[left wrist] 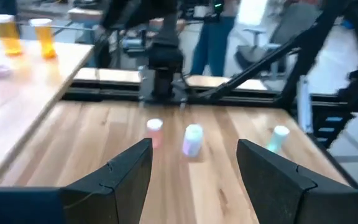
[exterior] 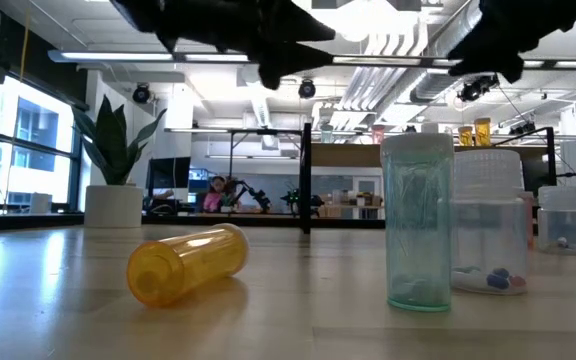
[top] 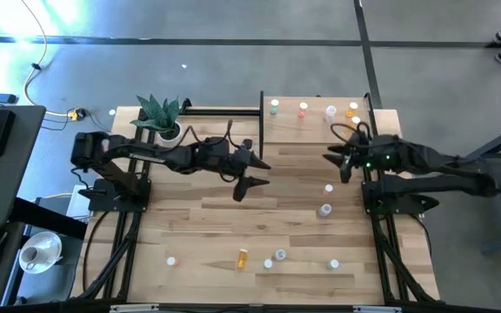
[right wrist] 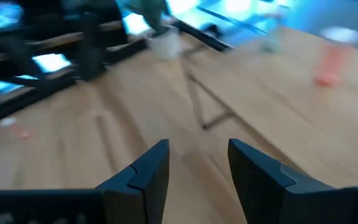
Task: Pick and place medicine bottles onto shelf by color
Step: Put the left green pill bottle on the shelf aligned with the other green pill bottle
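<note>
Several tiny medicine bottles stand on the pale shelf (top: 320, 126) at the far right, among them a pink one (top: 303, 109) and two orange ones (top: 353, 113). More stand upright on the planked table: two (top: 326, 199) at centre right and several along the near edge. An orange bottle (top: 242, 257) lies on its side there and also shows in the low view (exterior: 188, 262). My left gripper (top: 263, 174) hovers open and empty over the table's middle, pointing right. My right gripper (top: 333, 165) hovers open and empty just off the shelf's near edge, pointing left.
A potted plant (top: 162, 117) stands at the far left of the table. The shelf's thin black posts (top: 262, 117) rise beside it. In the low view a teal bottle (exterior: 416, 222) and a clear one (exterior: 488, 240) stand close to the camera.
</note>
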`<move>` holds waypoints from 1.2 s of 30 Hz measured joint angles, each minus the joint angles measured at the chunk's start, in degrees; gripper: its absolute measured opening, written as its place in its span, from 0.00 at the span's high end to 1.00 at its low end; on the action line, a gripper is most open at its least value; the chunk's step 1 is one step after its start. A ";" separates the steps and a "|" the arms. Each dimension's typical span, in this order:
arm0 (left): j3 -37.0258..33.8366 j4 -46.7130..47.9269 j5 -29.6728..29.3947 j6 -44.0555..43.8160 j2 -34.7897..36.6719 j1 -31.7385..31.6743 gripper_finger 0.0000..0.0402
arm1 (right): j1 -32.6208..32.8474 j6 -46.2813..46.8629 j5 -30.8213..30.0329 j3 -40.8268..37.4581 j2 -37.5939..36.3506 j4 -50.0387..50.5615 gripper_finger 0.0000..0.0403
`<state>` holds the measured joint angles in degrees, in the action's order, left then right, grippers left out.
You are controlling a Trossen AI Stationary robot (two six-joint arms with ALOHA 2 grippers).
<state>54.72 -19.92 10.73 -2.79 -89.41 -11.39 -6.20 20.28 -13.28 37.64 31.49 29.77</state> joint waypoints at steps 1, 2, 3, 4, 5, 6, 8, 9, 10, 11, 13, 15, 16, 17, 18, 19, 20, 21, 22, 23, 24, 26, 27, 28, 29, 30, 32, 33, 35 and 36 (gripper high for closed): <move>0.06 2.43 -1.27 0.00 0.94 0.26 0.45 | 1.57 -0.74 0.00 -0.90 0.04 -2.26 0.61; 0.00 5.60 -2.64 -0.02 2.01 0.66 0.45 | 2.91 -1.07 0.02 -1.87 0.15 -4.55 0.61; -0.05 7.89 -4.08 0.00 2.77 1.28 0.45 | 4.17 -1.18 0.00 -2.74 0.33 -6.79 0.61; 0.03 9.49 -5.93 -0.01 3.16 2.11 0.45 | 5.31 -1.26 0.00 -3.42 0.41 -8.58 0.61; 0.06 11.69 -7.76 -0.12 3.53 2.94 0.45 | 6.28 -1.35 -0.06 -3.92 0.39 -9.89 0.61; 0.03 14.30 -9.38 -0.53 3.84 3.81 0.45 | 7.19 -1.85 -0.30 -4.28 0.57 -10.91 0.61; -0.03 18.31 -12.48 -1.86 4.12 5.63 0.45 | 8.98 -2.71 -1.43 -4.73 0.86 -12.59 0.61; -0.03 20.08 -13.78 -2.66 4.19 6.55 0.45 | 9.82 -2.80 -2.41 -4.78 1.12 -12.72 0.61; -0.03 22.10 -14.91 -3.40 4.23 7.43 0.45 | 10.66 -2.81 -3.95 -4.80 1.51 -13.08 0.61; -0.03 23.85 -15.98 -4.26 4.21 8.44 0.45 | 11.57 -2.99 -5.49 -4.80 1.81 -13.71 0.61; -0.03 26.17 -17.90 -5.35 4.20 10.37 0.45 | 13.23 -4.01 -7.98 -4.80 2.55 -14.94 0.61; -0.04 26.88 -19.37 -5.48 4.20 12.47 0.45 | 14.70 -5.22 -8.81 -4.80 3.48 -17.13 0.61; -0.28 26.25 -19.83 -5.39 4.18 13.60 0.45 | 15.43 -5.68 -8.76 -4.80 3.84 -17.78 0.61; -0.66 25.25 -20.01 -4.96 4.18 14.69 0.45 | 16.12 -5.95 -8.70 -4.80 4.25 -18.77 0.61; -1.11 24.22 -20.01 -4.30 4.16 15.81 0.45 | 16.75 -6.22 -8.61 -4.78 4.69 -19.61 0.61; -1.62 23.01 -20.03 -3.79 4.16 16.93 0.45 | 17.29 -6.36 -8.59 -4.77 5.03 -19.71 0.61; -2.09 22.11 -20.03 -3.27 4.16 18.05 0.45 | 17.78 -6.41 -8.59 -4.77 5.39 -19.70 0.61; -2.56 21.24 -20.03 -2.79 4.15 19.13 0.45 | 18.16 -6.39 -8.59 -4.77 5.75 -19.85 0.61; -2.91 20.67 -20.07 -2.47 4.08 20.21 0.45 | 18.43 -6.37 -8.58 -4.77 5.96 -19.72 0.61; -3.31 19.47 -20.09 -2.18 3.74 21.24 0.45 | 18.65 -6.37 -8.57 -4.77 6.15 -19.73 0.61; -3.67 18.00 -20.14 -1.94 3.16 22.14 0.45 | 18.77 -6.33 -8.58 -4.77 6.37 -19.81 0.61; -4.64 15.12 -20.15 -1.12 2.17 23.87 0.45 | 18.82 -6.17 -8.57 -4.77 6.63 -19.71 0.61; -4.84 12.79 -20.17 -0.82 1.31 24.59 0.45 | 18.82 -5.74 -8.57 -4.77 6.78 -19.80 0.61; -4.92 10.07 -20.15 -0.35 0.23 25.19 0.45 | 18.82 -5.50 -8.58 -4.77 6.83 -19.70 0.61; -5.12 8.39 -20.14 0.18 -0.67 25.69 0.45 | 18.82 -5.28 -8.62 -4.77 6.92 -19.64 0.61; -5.18 7.18 -20.15 0.64 -1.89 26.13 0.45 | 18.82 -5.09 -8.63 -4.77 7.15 -19.75 0.61; -4.92 4.32 -20.07 1.44 -5.09 26.78 0.45 | 18.82 -4.44 -8.62 -4.77 7.62 -19.07 0.61; -4.92 3.19 -19.85 1.87 -6.51 27.01 0.45 | 18.82 -3.82 -8.64 -4.77 8.04 -18.91 0.61; -4.31 0.12 -18.51 2.46 -9.50 27.51 0.45 | 18.82 -3.19 -8.61 -4.77 8.82 -18.63 0.61; -4.03 -0.79 -17.63 2.54 -10.83 27.64 0.45 | 18.82 -2.76 -8.65 -4.77 9.38 -18.73 0.61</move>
<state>50.69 -20.72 -6.89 -0.25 -100.25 16.25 12.62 17.52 -21.93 32.86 40.86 11.04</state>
